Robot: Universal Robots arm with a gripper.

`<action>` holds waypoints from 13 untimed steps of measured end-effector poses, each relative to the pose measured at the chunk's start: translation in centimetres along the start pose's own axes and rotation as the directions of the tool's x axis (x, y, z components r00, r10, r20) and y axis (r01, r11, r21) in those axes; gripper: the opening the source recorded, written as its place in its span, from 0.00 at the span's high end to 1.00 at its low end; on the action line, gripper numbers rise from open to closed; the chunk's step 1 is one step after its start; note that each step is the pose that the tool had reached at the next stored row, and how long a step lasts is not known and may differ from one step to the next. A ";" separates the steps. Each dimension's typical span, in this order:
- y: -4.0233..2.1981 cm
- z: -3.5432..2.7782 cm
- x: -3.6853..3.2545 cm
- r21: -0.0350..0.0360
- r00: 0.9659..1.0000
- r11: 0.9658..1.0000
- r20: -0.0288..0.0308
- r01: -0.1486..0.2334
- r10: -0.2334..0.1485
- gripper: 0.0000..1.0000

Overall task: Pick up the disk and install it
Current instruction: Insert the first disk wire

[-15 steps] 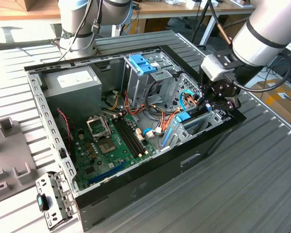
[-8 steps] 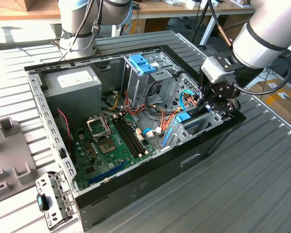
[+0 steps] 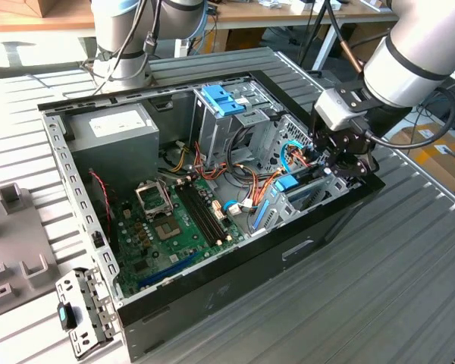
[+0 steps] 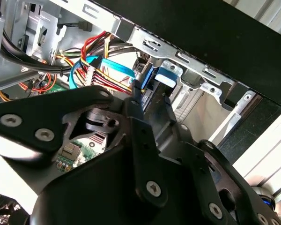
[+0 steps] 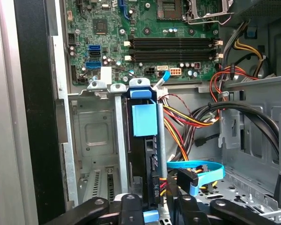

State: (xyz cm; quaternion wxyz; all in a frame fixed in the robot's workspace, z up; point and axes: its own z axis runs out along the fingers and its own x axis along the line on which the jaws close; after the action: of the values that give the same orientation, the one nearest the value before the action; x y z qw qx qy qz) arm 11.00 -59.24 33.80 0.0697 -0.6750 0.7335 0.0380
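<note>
The disk (image 3: 297, 191) stands on edge in the metal bay at the corner of the open computer case (image 3: 235, 280) on the exterior view's right. In the first wrist view the disk (image 5: 144, 119) shows edge-on, with a light-blue tab and blue rail between the bay's metal walls. My gripper (image 3: 335, 168) hangs right over that bay. Its black fingers (image 5: 131, 206) straddle the disk's near end and are opening slightly. In the second wrist view the gripper (image 4: 152, 96) has its tips either side of the disk's dark-blue edge (image 4: 149, 79).
Bundles of red, yellow and orange wires and a blue flat cable (image 5: 196, 168) lie beside the bay. The motherboard (image 3: 174, 227), the grey power-supply box (image 3: 110, 133) and a drive cage with a light-blue bracket (image 3: 224, 98) are inside the case. A second arm's base (image 3: 121, 38) stands behind.
</note>
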 end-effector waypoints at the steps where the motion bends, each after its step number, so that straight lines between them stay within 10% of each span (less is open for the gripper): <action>1: 0.00 0.00 0.00 0.000 1.000 1.000 0.000 0.000 0.000 0.63; 5: 0.00 0.01 0.01 0.000 1.000 1.000 0.000 0.000 0.000 0.63; 13: -0.09 -2.04 -0.31 0.000 1.000 1.000 0.000 0.000 0.000 0.63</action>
State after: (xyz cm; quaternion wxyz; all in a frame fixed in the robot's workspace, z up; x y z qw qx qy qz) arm 11.01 -59.26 35.86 0.0697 -0.6750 0.7335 0.0380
